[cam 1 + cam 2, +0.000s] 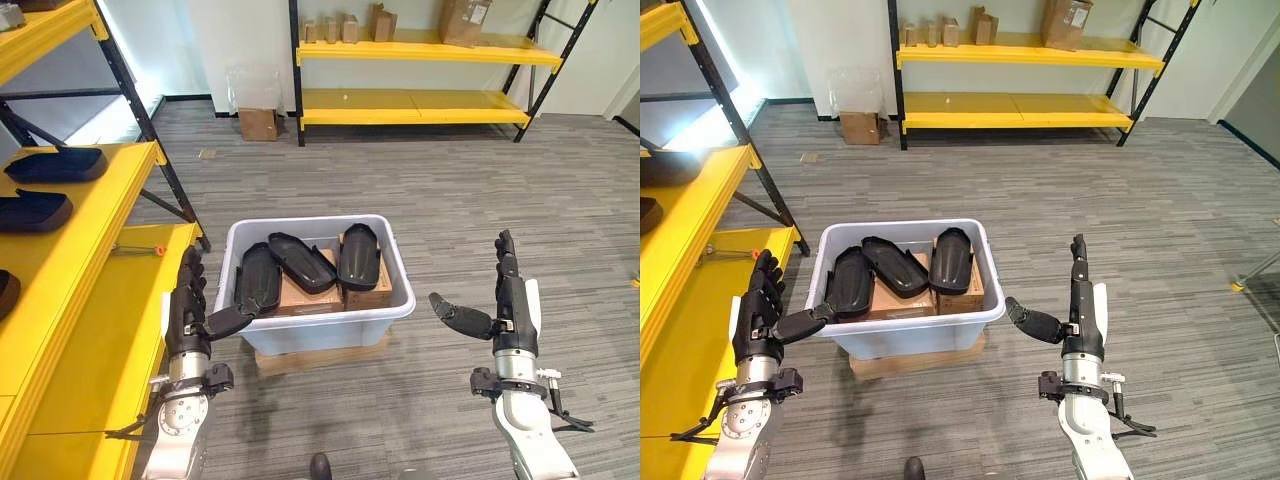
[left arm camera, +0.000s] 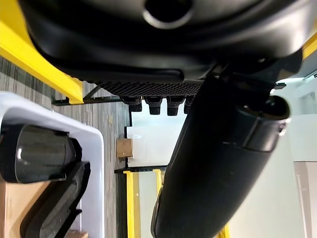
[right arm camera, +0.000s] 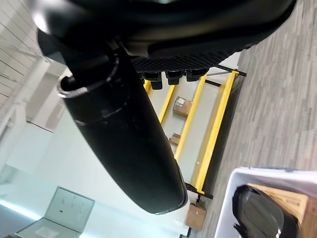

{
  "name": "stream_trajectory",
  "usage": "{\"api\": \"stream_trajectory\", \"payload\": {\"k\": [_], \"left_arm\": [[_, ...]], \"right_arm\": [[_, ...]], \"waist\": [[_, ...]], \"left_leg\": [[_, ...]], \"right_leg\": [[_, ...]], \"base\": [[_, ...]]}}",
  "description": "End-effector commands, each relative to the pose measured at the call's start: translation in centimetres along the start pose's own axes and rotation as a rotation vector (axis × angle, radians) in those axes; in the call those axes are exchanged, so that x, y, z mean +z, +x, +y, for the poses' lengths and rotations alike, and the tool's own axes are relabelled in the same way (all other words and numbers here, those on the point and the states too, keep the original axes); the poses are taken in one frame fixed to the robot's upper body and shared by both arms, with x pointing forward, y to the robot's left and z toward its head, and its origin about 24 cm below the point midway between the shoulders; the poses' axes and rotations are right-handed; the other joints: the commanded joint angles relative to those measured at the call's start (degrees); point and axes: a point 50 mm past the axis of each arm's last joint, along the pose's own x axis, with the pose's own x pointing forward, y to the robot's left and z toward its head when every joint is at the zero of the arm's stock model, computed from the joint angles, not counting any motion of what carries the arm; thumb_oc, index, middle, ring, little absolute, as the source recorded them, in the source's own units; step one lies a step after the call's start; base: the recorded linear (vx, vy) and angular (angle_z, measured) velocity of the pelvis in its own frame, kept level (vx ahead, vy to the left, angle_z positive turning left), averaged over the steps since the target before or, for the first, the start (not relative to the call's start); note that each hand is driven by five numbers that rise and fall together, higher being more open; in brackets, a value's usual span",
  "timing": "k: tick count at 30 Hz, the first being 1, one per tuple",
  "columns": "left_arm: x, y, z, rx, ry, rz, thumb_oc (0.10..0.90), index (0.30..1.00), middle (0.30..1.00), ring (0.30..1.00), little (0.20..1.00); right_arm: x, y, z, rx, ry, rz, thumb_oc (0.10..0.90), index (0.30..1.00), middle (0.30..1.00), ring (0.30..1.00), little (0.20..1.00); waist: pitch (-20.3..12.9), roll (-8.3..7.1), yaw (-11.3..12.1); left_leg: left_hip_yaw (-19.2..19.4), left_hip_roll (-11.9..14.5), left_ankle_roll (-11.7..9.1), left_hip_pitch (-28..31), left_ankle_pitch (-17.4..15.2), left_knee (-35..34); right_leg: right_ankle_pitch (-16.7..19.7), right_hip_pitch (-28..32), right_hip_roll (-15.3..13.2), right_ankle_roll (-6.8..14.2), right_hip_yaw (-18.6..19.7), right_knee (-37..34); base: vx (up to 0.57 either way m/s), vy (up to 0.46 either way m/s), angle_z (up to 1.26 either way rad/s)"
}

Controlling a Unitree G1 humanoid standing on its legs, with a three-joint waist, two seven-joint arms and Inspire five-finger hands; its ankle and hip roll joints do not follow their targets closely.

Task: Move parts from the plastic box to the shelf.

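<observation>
A white plastic box stands on the floor in front of me, on a flat piece of cardboard. Inside it three black curved parts lean on brown cartons. My left hand is held upright just left of the box, fingers straight, thumb pointing toward the box wall, holding nothing. My right hand is upright to the right of the box, fingers straight, thumb stretched toward the box, empty. Similar black parts lie on the yellow shelf at my left.
The yellow shelf rack on the left has black uprights. A second yellow rack with cartons stands at the far wall, a small brown box beside it. Grey plank floor lies open to the right of the box.
</observation>
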Motion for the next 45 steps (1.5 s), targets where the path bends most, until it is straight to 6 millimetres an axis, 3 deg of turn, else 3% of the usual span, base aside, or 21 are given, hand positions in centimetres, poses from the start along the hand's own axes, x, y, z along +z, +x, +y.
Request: {"api": "stream_trajectory", "payload": {"k": [1,3,4,6,7,8,11,13,19,29,37,45], "left_arm": [[4.7,1.8,-0.5,-0.014,-0.015,-0.251,0.900,1.000,1.000,1.000,1.000],[4.6,1.7,-0.2,-0.001,-0.022,-0.249,0.900,1.000,1.000,1.000,1.000],[4.6,1.8,-0.1,-0.004,-0.016,-0.249,0.900,1.000,1.000,1.000,1.000],[4.6,2.0,-0.3,-0.010,-0.004,-0.249,0.900,1.000,1.000,1.000,1.000],[4.5,2.0,-0.5,-0.013,-0.001,-0.247,0.900,1.000,1.000,1.000,1.000],[4.4,1.7,-1.0,-0.031,-0.009,-0.257,0.900,1.000,1.000,1.000,1.000],[4.2,1.4,-1.3,-0.037,-0.008,-0.258,0.900,1.000,1.000,1.000,1.000],[4.0,1.7,-1.3,-0.008,-0.017,-0.234,0.900,1.000,1.000,1.000,1.000],[3.9,1.6,-1.1,-0.020,-0.005,-0.215,0.900,1.000,1.000,1.000,1.000],[3.8,1.1,-0.7,-0.012,-0.009,-0.190,0.900,1.000,1.000,1.000,1.000],[3.8,0.9,-0.6,-0.019,-0.006,-0.187,0.900,1.000,1.000,1.000,1.000],[3.6,0.0,0.0,-0.027,0.003,-0.185,0.900,1.000,1.000,1.000,1.000]], "right_arm": [[3.7,2.6,0.2,-0.028,0.022,-0.252,0.900,1.000,1.000,1.000,1.000],[3.8,2.6,0.2,-0.022,0.024,-0.260,0.900,1.000,1.000,1.000,1.000],[3.8,2.6,-0.2,-0.009,0.024,-0.262,0.900,1.000,1.000,1.000,1.000],[3.8,2.5,-0.5,0.013,0.023,-0.265,0.900,1.000,1.000,1.000,1.000],[3.7,2.4,-0.7,0.022,0.025,-0.266,0.900,1.000,1.000,1.000,1.000],[3.6,2.3,-1.2,0.019,0.029,-0.268,0.900,1.000,1.000,1.000,1.000],[3.6,2.2,-1.3,0.006,0.033,-0.266,0.900,1.000,1.000,1.000,1.000],[3.4,2.2,-0.6,0.010,0.047,-0.233,0.900,1.000,1.000,1.000,1.000],[3.1,1.7,-0.3,0.010,0.058,-0.196,0.900,1.000,1.000,1.000,1.000],[2.7,1.4,-0.2,0.017,0.050,-0.172,0.900,1.000,1.000,1.000,1.000],[2.5,1.1,-0.6,0.015,0.043,-0.153,0.900,1.000,1.000,1.000,1.000],[2.3,0.4,-1.4,0.019,0.076,-0.140,0.900,1.000,1.000,1.000,1.000]], "waist": [[-2.15,2.67,0.10],[-1.62,2.43,-0.63],[-1.13,2.00,-1.32],[-0.22,0.97,-2.47],[0.48,1.21,-3.28],[1.78,2.01,-4.46],[1.45,2.09,-4.55],[0.63,1.50,-4.50],[-0.54,0.99,-4.59],[-2.04,0.89,-4.80],[-1.73,0.62,-5.32],[-1.52,0.39,-5.77]], "left_leg": [[-3.90,1.23,-2.42,4.90,-3.14,-5.61],[-4.34,1.01,-2.94,5.88,-3.59,-5.61],[-4.95,0.91,-3.52,6.90,-4.20,-5.61],[-6.11,0.41,-4.15,9.04,-5.20,-5.61],[-7.12,0.81,-4.53,10.60,-5.90,-5.61],[-8.74,1.80,-5.54,13.32,-7.35,-5.61],[-9.83,1.86,-6.17,13.57,-7.40,-5.61],[-8.88,1.43,-6.20,14.52,-8.01,-5.61],[-8.25,0.95,-5.63,15.06,-8.67,-5.61],[-6.71,1.61,-5.50,15.03,-8.75,-5.61],[-7.67,1.52,-5.13,15.26,-9.01,-5.61],[-6.21,2.89,-6.41,16.45,-9.23,-5.36]], "right_leg": [[11.58,0.07,4.74,-1.93,-4.09,5.29],[10.22,-2.39,5.60,-2.36,-4.85,-0.10],[10.14,-2.84,5.73,-2.47,-5.68,-6.86],[12.94,-4.27,5.05,-2.14,-5.89,-19.59],[14.72,-5.91,4.78,-1.85,-5.45,-23.48],[17.04,-9.34,3.94,-1.10,-4.09,-32.38],[16.04,-6.20,4.59,-0.92,-3.22,-38.47],[18.58,-4.54,3.59,0.20,-3.99,-39.39],[19.71,-1.77,3.37,0.30,-3.86,-39.65],[16.61,1.45,4.61,-1.33,-3.14,-37.86],[16.89,0.14,5.00,-1.22,-1.56,-36.94],[16.98,1.74,5.48,-2.39,-1.92,-40.24]], "base": [[0.04,0.048,-0.32],[0.07,-0.031,-0.27],[0.10,-0.105,-0.15],[0.15,-0.132,0.04],[0.27,-0.180,0.14],[0.25,-0.157,0.33],[0.19,-0.136,0.41],[0.25,-0.165,0.37],[0.17,-0.082,0.18],[0.12,-0.027,-0.11],[0.10,-0.041,0.06],[0.20,-0.129,0.04]]}}
